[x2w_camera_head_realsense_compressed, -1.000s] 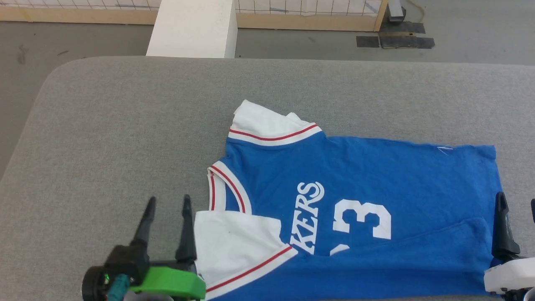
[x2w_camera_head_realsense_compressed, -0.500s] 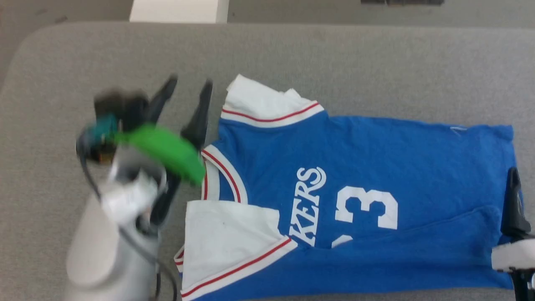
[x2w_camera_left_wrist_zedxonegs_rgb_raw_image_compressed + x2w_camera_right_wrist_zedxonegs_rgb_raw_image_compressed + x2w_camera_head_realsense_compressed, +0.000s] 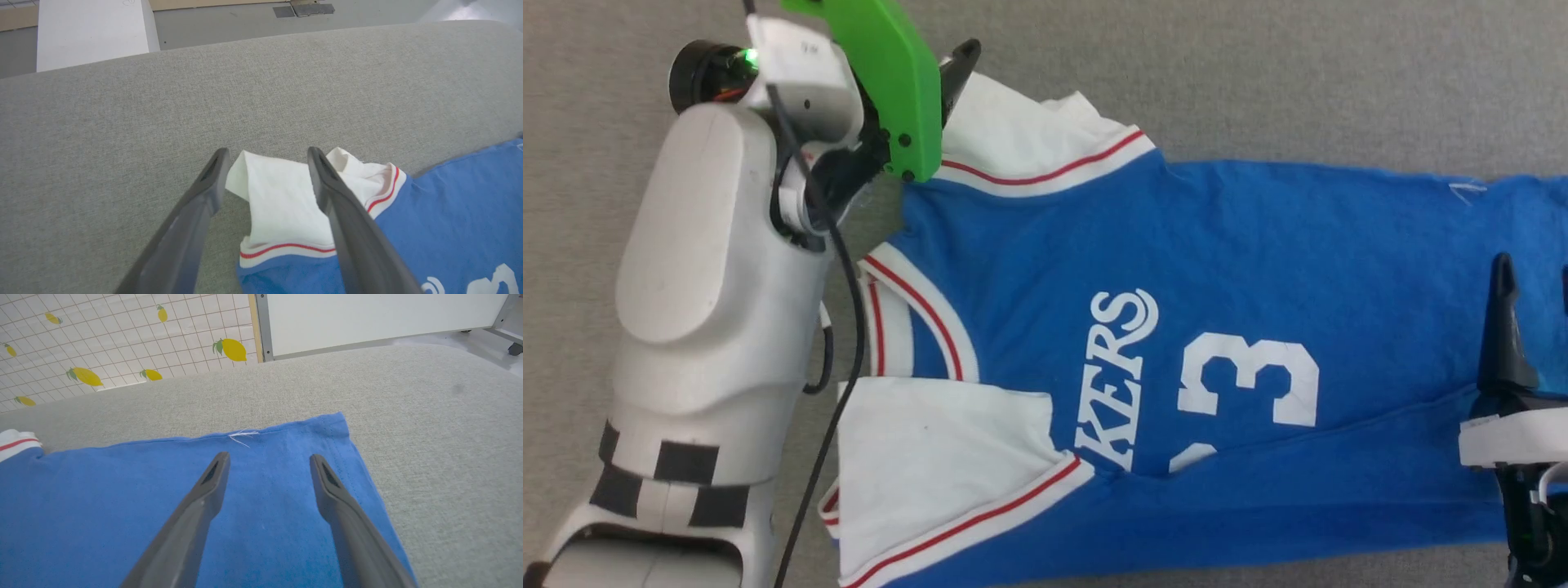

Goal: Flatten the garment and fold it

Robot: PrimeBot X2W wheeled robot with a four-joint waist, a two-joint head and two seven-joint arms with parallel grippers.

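Observation:
The garment (image 3: 1241, 269), a blue jersey with white lettering and a 3, lies across the grey padded table (image 3: 1258, 73), collar left, hem right. Its near white sleeve (image 3: 931, 457) is folded over the chest, and the near long edge is folded up. My left arm reaches far over the table's left. In the left wrist view my left gripper (image 3: 265, 153) is open, its fingers straddling the crumpled far white sleeve (image 3: 282, 196); one finger (image 3: 960, 65) shows in the head view. My right gripper (image 3: 1533, 273) is open above the hem, near the far hem corner (image 3: 327, 428).
Beyond the table's far edge the left wrist view shows grey floor and a white block (image 3: 90, 32). The right wrist view shows a lemon-patterned tiled wall (image 3: 122, 343) and a white panel (image 3: 367, 318). Bare table lies beyond the sleeve and right of the hem.
The head camera has tipped down and closer. My left arm has swung from the near left of the table up to the far sleeve. The right gripper stays over the hem.

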